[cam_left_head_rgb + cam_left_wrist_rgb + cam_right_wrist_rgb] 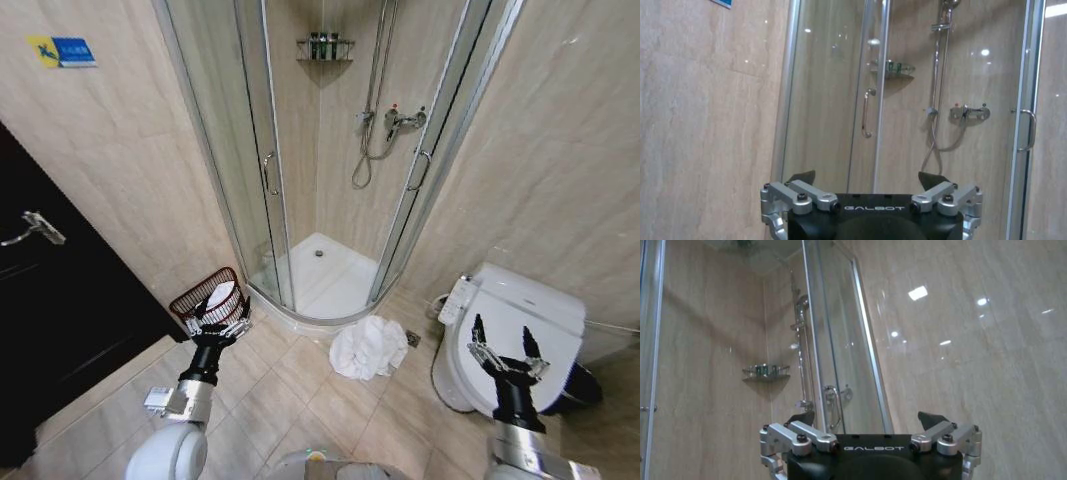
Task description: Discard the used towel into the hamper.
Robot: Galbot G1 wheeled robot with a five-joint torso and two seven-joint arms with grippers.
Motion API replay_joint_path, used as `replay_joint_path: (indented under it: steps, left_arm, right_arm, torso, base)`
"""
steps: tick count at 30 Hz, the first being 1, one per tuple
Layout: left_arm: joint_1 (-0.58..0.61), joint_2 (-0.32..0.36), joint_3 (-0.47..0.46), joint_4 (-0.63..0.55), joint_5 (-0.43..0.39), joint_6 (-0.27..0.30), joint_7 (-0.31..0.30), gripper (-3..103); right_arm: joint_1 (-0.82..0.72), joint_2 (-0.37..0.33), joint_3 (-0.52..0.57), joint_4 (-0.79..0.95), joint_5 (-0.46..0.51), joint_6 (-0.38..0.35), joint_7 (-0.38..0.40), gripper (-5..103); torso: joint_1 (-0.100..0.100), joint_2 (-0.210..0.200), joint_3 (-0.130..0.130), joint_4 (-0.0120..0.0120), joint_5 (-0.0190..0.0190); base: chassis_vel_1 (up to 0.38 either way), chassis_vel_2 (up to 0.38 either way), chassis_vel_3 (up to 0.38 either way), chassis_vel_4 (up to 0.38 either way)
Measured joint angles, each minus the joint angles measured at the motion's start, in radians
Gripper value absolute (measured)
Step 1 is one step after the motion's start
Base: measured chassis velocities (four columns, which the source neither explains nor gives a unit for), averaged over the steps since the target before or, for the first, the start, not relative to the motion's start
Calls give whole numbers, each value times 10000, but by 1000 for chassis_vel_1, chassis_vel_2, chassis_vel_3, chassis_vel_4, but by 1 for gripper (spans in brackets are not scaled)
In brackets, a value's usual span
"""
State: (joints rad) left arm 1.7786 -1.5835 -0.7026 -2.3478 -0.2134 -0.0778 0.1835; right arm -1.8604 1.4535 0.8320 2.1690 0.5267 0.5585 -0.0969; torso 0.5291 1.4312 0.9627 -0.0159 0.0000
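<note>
Beige tile everywhere, floor and walls, with the glass shower stall [320, 170] taking up the corner ahead of both claws. The toilet [520, 320] is next biggest, sitting right under and just past the right claw [505, 340], which hangs over the lid with its fingers spread wide and nothing in them.

The hamper [205, 295] is a dark red-brown wire basket tucked against the wall by the black door. The left claw [222, 318] hovers right over its rim, also spread wide and empty, and there looks to be something white in the basket already.

The towel [368, 347] is the white crumpled heap on the floor between the two claws, just outside the shower's curved sill, well off to the right of the left claw and nearer the right one.

My guess is it's soft, floppy and light, so nothing to break, but it'll drape and trail. I'd pinch a raised fold on top of the heap rather than chase a flat edge.
</note>
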Motion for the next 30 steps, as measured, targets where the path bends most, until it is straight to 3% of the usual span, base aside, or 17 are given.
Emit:
replay_joint_path:
  steps: [9,19,22,25,30]
  left_arm:
    - [0,0,0,0,0,0,0,100]
    - [0,0,0,0,0,0,0,100]
    - [0,0,1,0,0,0,1,100]
    - [0,0,1,0,0,0,1,100]
    - [0,0,1,0,0,0,1,100]
  right_arm:
    - [-38,39,-2,11,-5,27,-27,100]
    - [-1,31,4,-312,-33,29,-71,100]
    - [240,-35,-49,-1218,-14,46,-144,100]
    - [639,-274,-230,-3514,13,422,-413,100]
    - [840,-376,-457,-5201,-70,762,-585,100]
  torso:
    - [-28,-59,-33,3,-1]
    - [-300,-647,-346,3,-4]
    - [-392,-848,-455,3,1]
    - [-510,-1109,-594,4,5]
    - [-659,-1416,-757,2,2]
  base:
    - [0,0,0,0]
    - [0,0,0,0]
    - [0,0,0,0]
    - [0,0,0,0]
    - [0,0,0,0]
